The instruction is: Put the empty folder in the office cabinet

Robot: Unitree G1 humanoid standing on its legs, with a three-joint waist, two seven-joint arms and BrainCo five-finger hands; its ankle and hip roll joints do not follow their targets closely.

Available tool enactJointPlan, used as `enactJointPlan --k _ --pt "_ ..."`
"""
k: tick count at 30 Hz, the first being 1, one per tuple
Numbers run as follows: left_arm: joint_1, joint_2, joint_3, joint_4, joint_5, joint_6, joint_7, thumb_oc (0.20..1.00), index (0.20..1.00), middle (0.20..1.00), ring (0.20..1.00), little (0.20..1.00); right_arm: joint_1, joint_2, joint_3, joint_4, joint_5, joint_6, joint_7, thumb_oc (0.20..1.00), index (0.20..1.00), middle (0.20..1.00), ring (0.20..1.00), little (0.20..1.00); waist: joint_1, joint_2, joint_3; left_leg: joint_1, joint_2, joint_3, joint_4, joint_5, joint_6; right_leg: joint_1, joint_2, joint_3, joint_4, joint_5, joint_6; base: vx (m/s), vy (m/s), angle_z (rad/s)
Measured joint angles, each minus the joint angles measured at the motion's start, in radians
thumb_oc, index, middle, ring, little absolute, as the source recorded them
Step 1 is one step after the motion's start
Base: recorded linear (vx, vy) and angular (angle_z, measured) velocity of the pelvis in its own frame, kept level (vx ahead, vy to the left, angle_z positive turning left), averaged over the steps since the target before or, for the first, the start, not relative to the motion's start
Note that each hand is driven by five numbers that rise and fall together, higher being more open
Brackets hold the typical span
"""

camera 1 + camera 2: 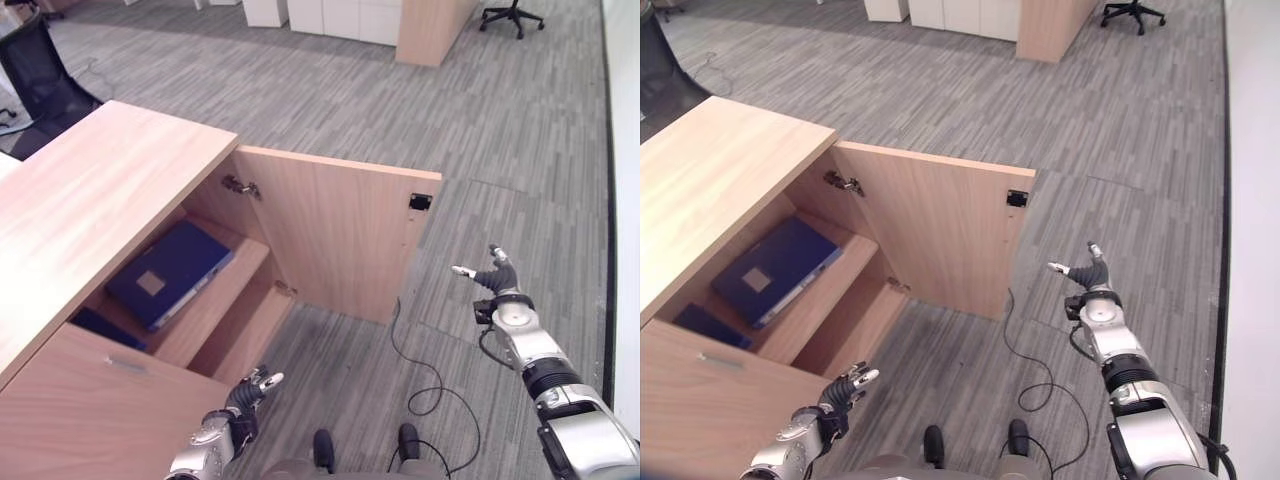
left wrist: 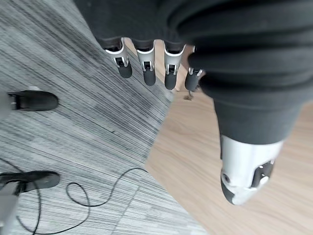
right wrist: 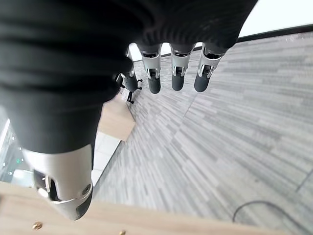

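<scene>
Blue folder lying flat on the upper shelf inside the office cabinet, spine toward the opening, slightly askew. Already placed, by the look of it. Resting fully on the shelf board, so no support needed from either hand. A second dark blue item just visible on the same shelf, mostly hidden behind the closed front panel.

Cabinet door swung wide open, standing out over the grey carpet, well clear of the folder. Probably left open to give access; closing it likely the remaining step.

Left hand low beside the cabinet's front corner, fingers straight and relaxed, grasping nothing. Right hand raised out over the floor, near the door's free edge but apart from it, fingers spread loose, also empty. Well positioned for pushing the door shut.

Office chairs far off across the room.
</scene>
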Motion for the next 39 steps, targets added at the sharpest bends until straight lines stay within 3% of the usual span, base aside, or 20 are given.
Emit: enactJointPlan --k 5,10,17,22,30,39 --pt "0.023 -0.009 -0.002 -0.003 0.001 0.001 -0.009 1.0 1.0 1.0 1.0 1.0 -0.023 -0.077 0.001 0.0 0.01 -0.003 0.002 1.0 1.0 1.0 1.0 1.0 -0.006 0.003 0.003 0.005 0.034 -0.051 0.0 0.018 -0.025 0.047 0.037 -0.043 -0.009 -0.007 -0.028 0.2 -0.172 0.35" --pt "0.05 -0.01 0.003 -0.003 0.004 0.009 -0.035 1.0 1.0 1.0 1.0 1.0 -0.088 -0.105 0.062 0.0 0.012 -0.028 0.062 1.0 1.0 1.0 1.0 1.0 -0.006 -0.014 -0.007 0.024 0.083 -0.094 -0.009 -0.003 -0.068 0.085 0.086 -0.084 -0.009 -0.036 -0.055 0.17 -0.119 0.18" --pt "0.071 -0.01 -0.013 -0.002 0.017 0.015 -0.052 1.0 1.0 1.0 1.0 1.0 -0.212 -0.137 0.203 0.005 0.066 -0.052 0.154 1.0 1.0 1.0 1.0 1.0 0.017 -0.031 -0.022 0.012 0.119 -0.126 0.0 0.016 -0.088 0.085 0.127 -0.114 -0.008 -0.047 -0.076 0.09 -0.067 0.11" --pt "0.077 -0.01 -0.038 0.001 0.017 0.015 -0.071 1.0 1.0 1.0 1.0 1.0 -0.335 -0.137 0.303 0.043 0.141 -0.061 0.208 1.0 1.0 1.0 1.0 1.0 0.03 -0.03 -0.024 0.007 0.12 -0.151 0.0 0.021 -0.095 0.092 0.129 -0.138 -0.008 -0.051 -0.086 0.06 -0.039 0.16" --pt "0.083 -0.013 -0.089 0.032 0.017 0.017 -0.086 1.0 1.0 1.0 1.0 1.0 -0.421 -0.037 0.374 0.171 0.208 -0.067 0.258 1.0 1.0 1.0 1.0 1.0 0.065 -0.029 -0.06 -0.005 0.121 -0.186 0.0 0.027 -0.104 0.098 0.132 -0.171 -0.006 -0.06 -0.094 0.03 -0.02 0.12" --pt "0.085 -0.013 -0.131 0.036 0.02 0.019 -0.088 1.0 1.0 1.0 1.0 1.0 -0.426 0.038 0.389 0.304 0.204 -0.061 0.277 1.0 1.0 1.0 1.0 1.0 0.073 -0.023 -0.109 -0.028 0.131 -0.209 -0.001 0.03 -0.11 0.092 0.143 -0.189 -0.008 -0.06 -0.095 0.0 -0.005 0.06"
